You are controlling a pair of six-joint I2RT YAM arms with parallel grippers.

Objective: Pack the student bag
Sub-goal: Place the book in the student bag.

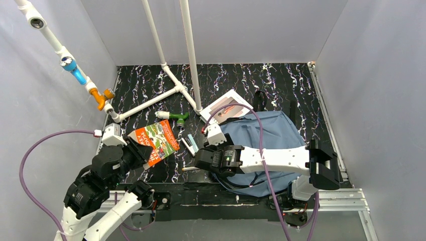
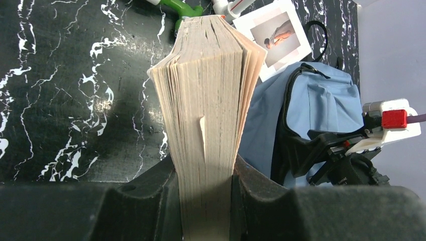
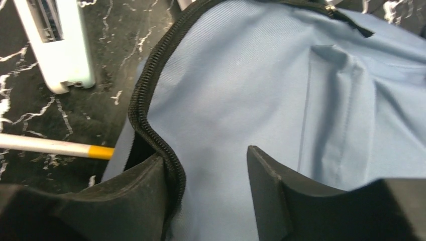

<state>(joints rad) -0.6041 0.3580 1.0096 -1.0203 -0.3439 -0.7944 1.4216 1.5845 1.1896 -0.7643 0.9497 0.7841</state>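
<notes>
The left end effector (image 2: 206, 175) clamps a book (image 2: 208, 90): page edges at the wrist, orange cover only from above. The right end effector (image 3: 211, 170), jaws parted, straddles the zipper (image 3: 150, 100) of the student bag (image 1: 271, 133), lying right of centre on the counter (image 1: 140, 90).

I had the student bag (image 1: 274, 135) on the table (image 1: 145, 90), at four o'clock from its middle. A booklet (image 1: 228, 103) lay at the bag's eleven, touching its far edge. At the bag's nine lay a pencil (image 1: 192, 168) and a small box (image 1: 188, 144). Farther out at nine was the book (image 1: 156, 142), in my left gripper (image 1: 136, 152).
</notes>
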